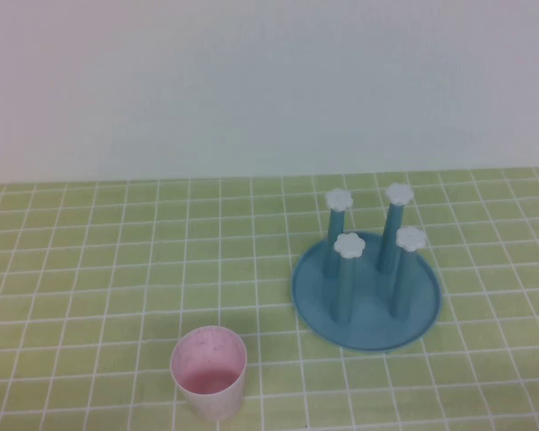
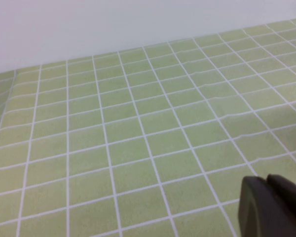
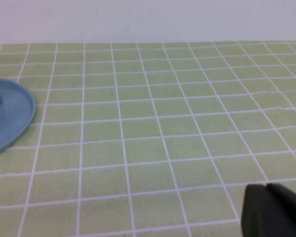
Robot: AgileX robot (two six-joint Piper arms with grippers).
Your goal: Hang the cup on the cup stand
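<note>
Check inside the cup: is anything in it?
The cup stands upright near the table's front edge, mouth up; only its pink inner wall and floor show, nothing inside. The near inner wall is hidden by the rim. Both grippers, left and right, are shut, away from it.

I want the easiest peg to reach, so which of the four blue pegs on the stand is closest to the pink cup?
The front-left blue peg with the white flower cap: it stands nearest the upright pale pink plastic cup; the other three sit farther back or right.

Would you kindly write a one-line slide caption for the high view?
Upright pink cup stands left of the blue cup stand on a green checked cloth; neither pincer in view.
</note>
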